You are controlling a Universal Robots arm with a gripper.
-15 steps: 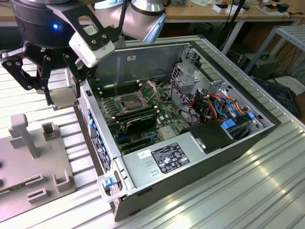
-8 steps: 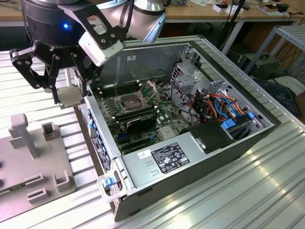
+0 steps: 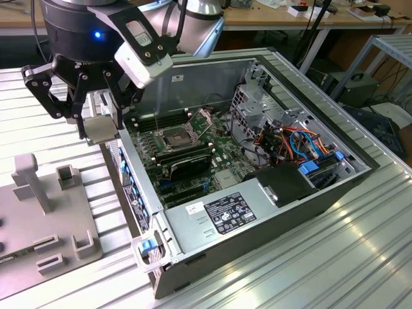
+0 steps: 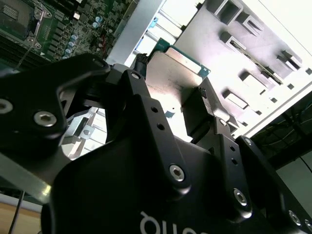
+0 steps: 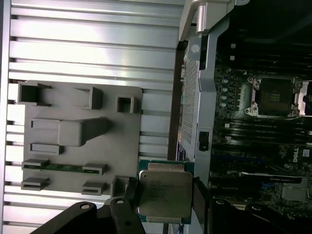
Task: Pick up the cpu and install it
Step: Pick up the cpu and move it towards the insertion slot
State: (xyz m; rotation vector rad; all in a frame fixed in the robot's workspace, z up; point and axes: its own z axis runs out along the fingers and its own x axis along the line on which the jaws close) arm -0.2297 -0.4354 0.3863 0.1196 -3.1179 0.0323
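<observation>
Gripper: the black gripper (image 3: 98, 124) points down, its two fingers clenched on opposite edges of the cpu (image 5: 165, 195).
Cpu look: small, flat and square, with a dull silver-grey metal lid that steps down at the edges. A thin green board rim shows around it, and there is faint print on the lid. In the second wrist view the cpu (image 4: 170, 78) catches a bright glare.
Cpu place: held level in the air, off every surface, just outside the case wall on the exterior view's left. It hangs over the strip between the grey plate and the case.
Socket: the socket (image 3: 177, 137) is a square metal frame with a dark centre. It sits on the green board inside the case, well apart from the cpu and toward the exterior view's right.
Case: the open computer case (image 3: 290, 219) lies on its side, with coloured cables at its far right.
Plate: the grey plate (image 3: 38, 225) with raised holders lies at the near left in the exterior view.
Table: the ribbed metal table (image 3: 322, 270) carries both the case and the plate.
</observation>
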